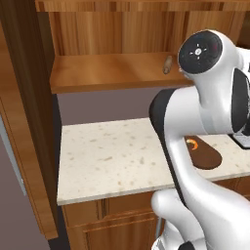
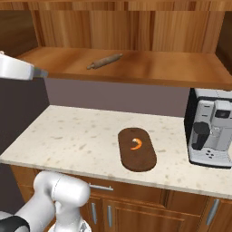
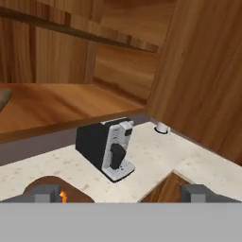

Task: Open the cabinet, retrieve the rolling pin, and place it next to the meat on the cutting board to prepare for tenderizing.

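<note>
Speckled countertop (image 2: 72,140), cutting board (image 2: 137,149), coffee machine (image 2: 210,133), open cabinet (image 2: 136,68)

the cabinet (image 2: 136,68) hangs open above the counter (image 2: 68,140), its door (image 1: 24,122) swung out at the left edge of the left base view. the rolling pin (image 2: 104,61) lies on the cabinet's shelf, toward the back and left of the middle, slanting across it. below, the cutting board (image 2: 137,149) lies flat on the counter, near the front edge, with the meat (image 2: 136,144) on its middle part (apart from the rolling pin, which is one level up). the coffee machine (image 2: 210,128) stands on the counter to the right of the board, near the wall. lower cabinets (image 2: 136,208) sit under the counter. in the hand view a small cup (image 3: 162,128) sits behind the coffee machine, in the corner.
</note>
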Available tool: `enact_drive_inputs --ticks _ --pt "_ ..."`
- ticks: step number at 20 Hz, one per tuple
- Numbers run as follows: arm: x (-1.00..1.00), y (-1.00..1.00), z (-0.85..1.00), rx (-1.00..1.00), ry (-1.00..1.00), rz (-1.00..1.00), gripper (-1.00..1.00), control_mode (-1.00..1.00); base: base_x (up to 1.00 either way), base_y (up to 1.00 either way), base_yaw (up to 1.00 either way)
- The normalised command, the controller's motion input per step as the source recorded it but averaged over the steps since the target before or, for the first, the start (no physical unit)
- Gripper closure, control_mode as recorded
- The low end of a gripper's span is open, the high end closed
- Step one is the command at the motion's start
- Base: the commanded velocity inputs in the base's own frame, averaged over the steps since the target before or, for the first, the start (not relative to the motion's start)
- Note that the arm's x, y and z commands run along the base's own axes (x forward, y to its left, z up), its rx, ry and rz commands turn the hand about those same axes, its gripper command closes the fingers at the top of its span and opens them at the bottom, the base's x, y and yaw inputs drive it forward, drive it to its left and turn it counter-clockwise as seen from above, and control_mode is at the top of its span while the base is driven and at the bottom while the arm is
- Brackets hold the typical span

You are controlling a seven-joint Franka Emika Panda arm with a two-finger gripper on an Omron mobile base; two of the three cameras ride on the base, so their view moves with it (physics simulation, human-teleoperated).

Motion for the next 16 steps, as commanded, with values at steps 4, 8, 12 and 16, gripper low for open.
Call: enact_drive_inputs --ticks 4,8,12,16 --pt "0.25 0.13 0.05 0.14 -0.03 0.01 -1.0 -1.0 0.0 0.0 0.0" --pt "0.47 0.07 0.08 0.16 0.05 0.0 -1.0 -1.0 0.0 0.0 0.0" --pt "0.46 0.03 0.06 0.15 0.17 0.03 -1.0 -1.0 0.0 0.0 0.0" --pt "0.38 0.11 -0.06 0.08 0.13 0.07 -1.0 -1.0 0.0 0.0 0.0"
